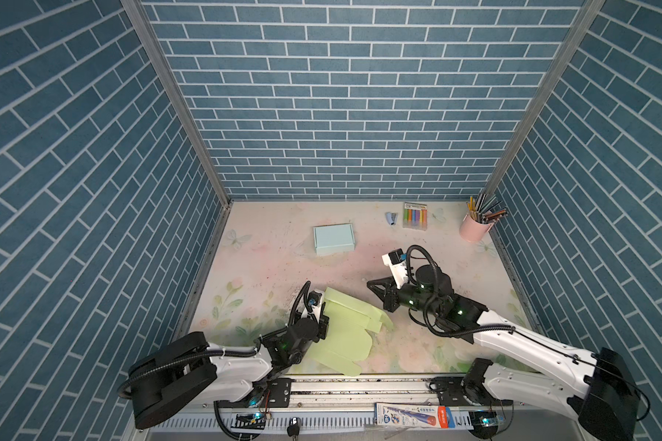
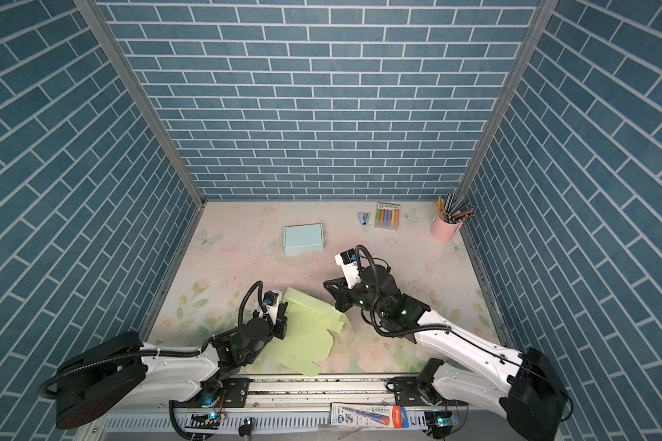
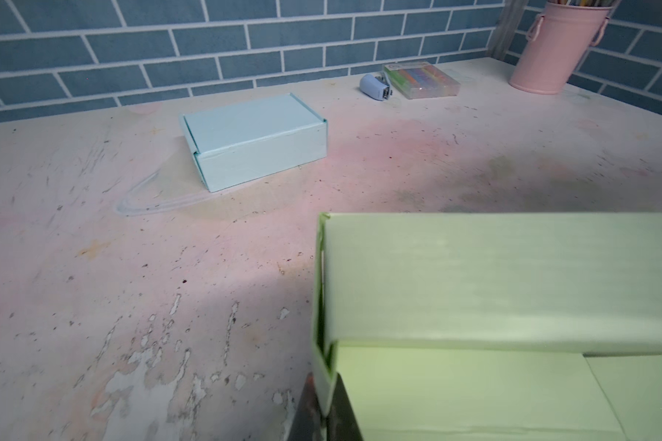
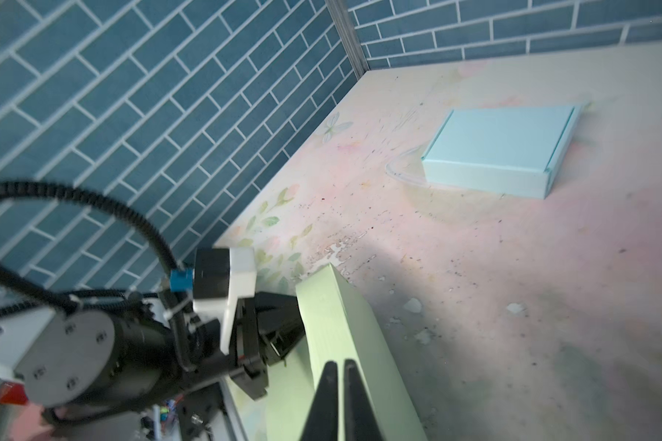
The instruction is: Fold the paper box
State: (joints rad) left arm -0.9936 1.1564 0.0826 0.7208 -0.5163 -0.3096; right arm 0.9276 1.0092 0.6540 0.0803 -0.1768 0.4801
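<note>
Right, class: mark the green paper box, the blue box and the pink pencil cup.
green paper box (image 1: pixel 346 336), in a top view, on its flat panel.
blue box (image 1: pixel 333 236), in a top view, on its closed lid.
pink pencil cup (image 1: pixel 474 231), in a top view, on its outer wall.

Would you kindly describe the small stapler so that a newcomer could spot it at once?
Follow the blue brick back wall to the pink metal pencil bucket in the far right corner. Left of it lies a clear case of coloured markers; the small pale-blue stapler sits left of that, the only rounded item there.
</note>
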